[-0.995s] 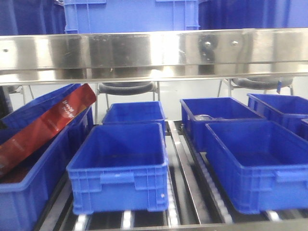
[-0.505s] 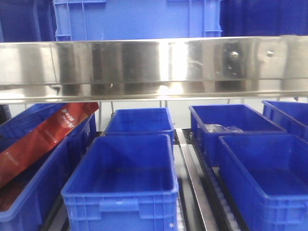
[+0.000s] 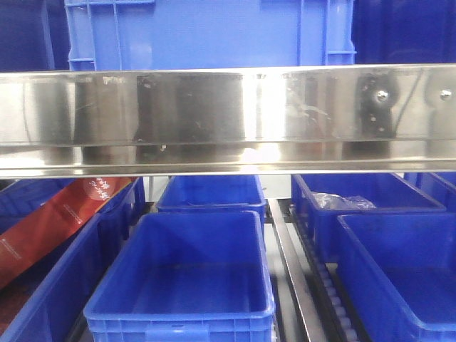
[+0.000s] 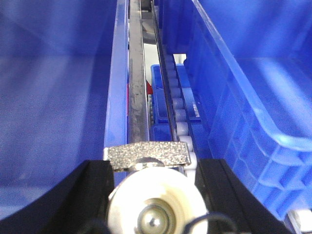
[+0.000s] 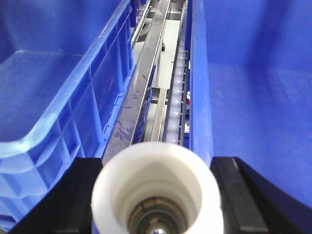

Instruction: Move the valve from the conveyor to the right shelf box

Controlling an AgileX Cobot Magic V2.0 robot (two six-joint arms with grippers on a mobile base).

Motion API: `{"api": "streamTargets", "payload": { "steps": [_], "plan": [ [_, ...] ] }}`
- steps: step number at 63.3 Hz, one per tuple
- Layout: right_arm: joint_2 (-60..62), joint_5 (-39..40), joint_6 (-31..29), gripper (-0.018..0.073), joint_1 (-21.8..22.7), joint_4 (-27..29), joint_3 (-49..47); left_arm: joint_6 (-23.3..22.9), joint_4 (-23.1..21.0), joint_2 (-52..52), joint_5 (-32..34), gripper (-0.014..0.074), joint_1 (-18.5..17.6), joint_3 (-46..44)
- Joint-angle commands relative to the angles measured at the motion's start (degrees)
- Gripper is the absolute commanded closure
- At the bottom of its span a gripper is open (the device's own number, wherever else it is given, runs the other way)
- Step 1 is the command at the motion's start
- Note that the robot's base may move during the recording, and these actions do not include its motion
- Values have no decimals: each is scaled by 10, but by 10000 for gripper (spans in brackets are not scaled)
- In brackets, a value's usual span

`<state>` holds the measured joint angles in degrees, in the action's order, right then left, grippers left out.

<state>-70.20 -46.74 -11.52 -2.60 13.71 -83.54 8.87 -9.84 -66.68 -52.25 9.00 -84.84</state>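
Front view, far left: a red packet (image 3: 57, 221) leans tilted in the left box (image 3: 117, 214). Centre column has a front box (image 3: 178, 313) that looks bare inside and a rear box (image 3: 210, 203) behind it. A roller track (image 3: 285, 256) sits between the centre and right columns. The right rear box (image 3: 377, 206) holds crumpled clear plastic (image 3: 342, 201); the right front box (image 3: 385, 249) is cut off by the frame, contents unclear. A steel shelf rail (image 3: 228, 117) crosses the top, with an upper crate (image 3: 206, 32) above it. No arms show in this view, and the conveyor is in none of the views.

Left wrist view: the left claw (image 4: 153, 163) pinches the left valve (image 4: 156, 209), white end cap towards the camera and a grainy silvery piece on top. It hangs over the gap rail (image 4: 136, 97) between two blue boxes, above neither box's floor.

Right wrist view: the right claw (image 5: 156, 165) pinches the right valve (image 5: 156, 195), its open white cap facing the lens. It sits above the strip of rollers (image 5: 176, 97), with a box wall (image 5: 200, 87) just to its right.

Step, as judged: the carry is done and both valves are at the shelf, not released. Which gap each claw is over, cannot tell. Next move likely calls for a sideways shift to the right so the valve clears the wall and is over the box floor, then a lowering and a spreading of the fingers. Letting go here would risk dropping it onto the rollers.
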Motion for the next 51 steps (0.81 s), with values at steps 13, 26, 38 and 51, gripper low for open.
{"api": "streamTargets", "payload": {
  "steps": [13, 26, 38, 51],
  "plan": [
    [6, 40, -4, 713, 2, 1, -10, -5, -7, 5, 28, 708, 0, -5],
    [6, 40, -4, 713, 2, 1, -10, -5, -7, 5, 28, 708, 0, -5],
    [6, 40, -4, 713, 2, 1, -10, -5, -7, 5, 28, 708, 0, -5],
    [6, 40, -4, 713, 2, 1, -10, -5, -7, 5, 28, 708, 0, -5]
  ]
}}
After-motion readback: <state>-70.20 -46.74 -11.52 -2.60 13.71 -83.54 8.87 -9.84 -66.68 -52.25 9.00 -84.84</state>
